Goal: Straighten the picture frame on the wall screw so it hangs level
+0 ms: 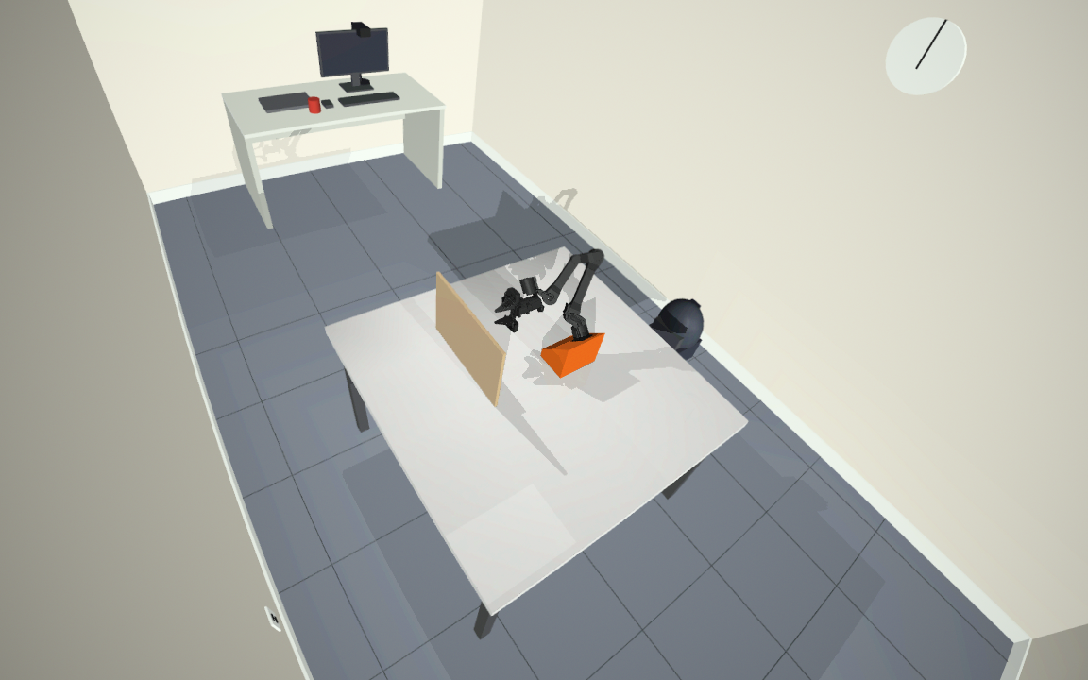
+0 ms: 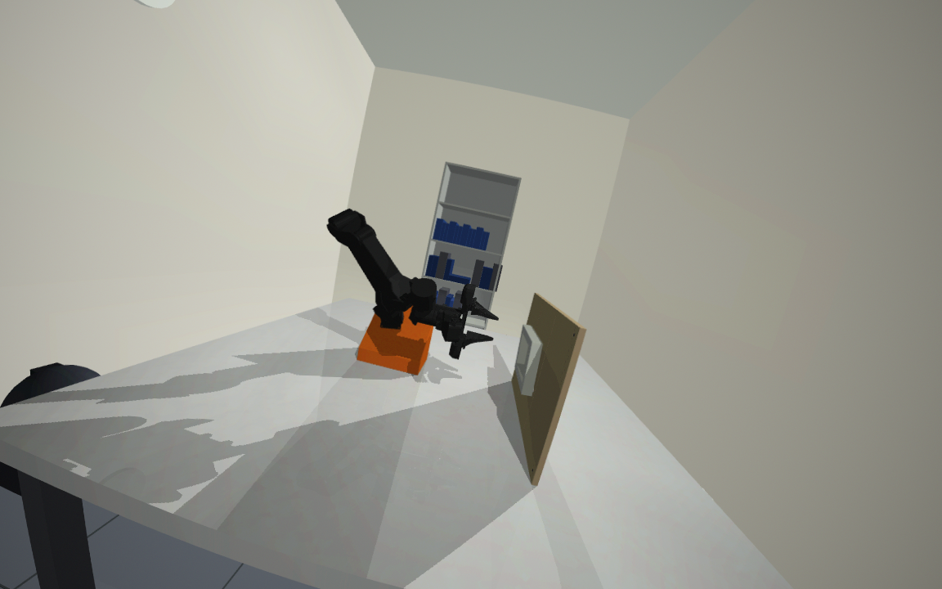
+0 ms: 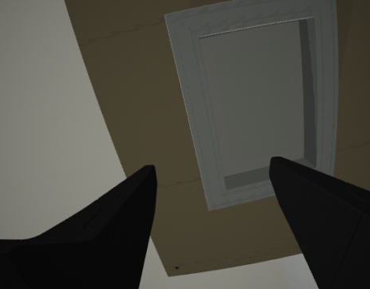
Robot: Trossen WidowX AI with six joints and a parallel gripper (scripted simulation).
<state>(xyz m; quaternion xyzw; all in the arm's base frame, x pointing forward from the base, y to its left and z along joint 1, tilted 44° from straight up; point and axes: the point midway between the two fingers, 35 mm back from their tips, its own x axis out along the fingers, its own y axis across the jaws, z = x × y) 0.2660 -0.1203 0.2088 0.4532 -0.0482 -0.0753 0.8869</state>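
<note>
Picture frame [image 2: 533, 370] [image 3: 198, 108]: on the robot-facing side of the upright board [image 1: 467, 338] [image 2: 561, 380] [image 3: 124, 100]; level cannot be determined.
Gripper [image 1: 498, 314] [image 2: 494, 328] [image 3: 213, 170]: fingers moderately wide apart, holding nothing; tips stand off the frame.
Board: upright on the white table [image 1: 413, 422] [image 2: 459, 512].
Arm [image 1: 585, 285] [image 2: 379, 259]: black, bent, mounted on the orange base [image 1: 573, 356] [image 2: 390, 360].
Base: on the table, apart from the board.
Desk [image 1: 336, 119]: beyond the table, bearing a monitor [image 1: 352, 52] and a red cup [image 1: 314, 105].

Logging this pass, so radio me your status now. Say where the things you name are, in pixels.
Black two-fingered tool [image 1: 503, 314] [image 2: 492, 328] [image 3: 213, 170] open, holding nothing. Pale grey rectangular frame [image 2: 524, 364] [image 3: 196, 116] on tan wooden board [image 1: 470, 338] [image 2: 553, 380] [image 3: 124, 120], tool clear of it. No obstruction seen between.
</note>
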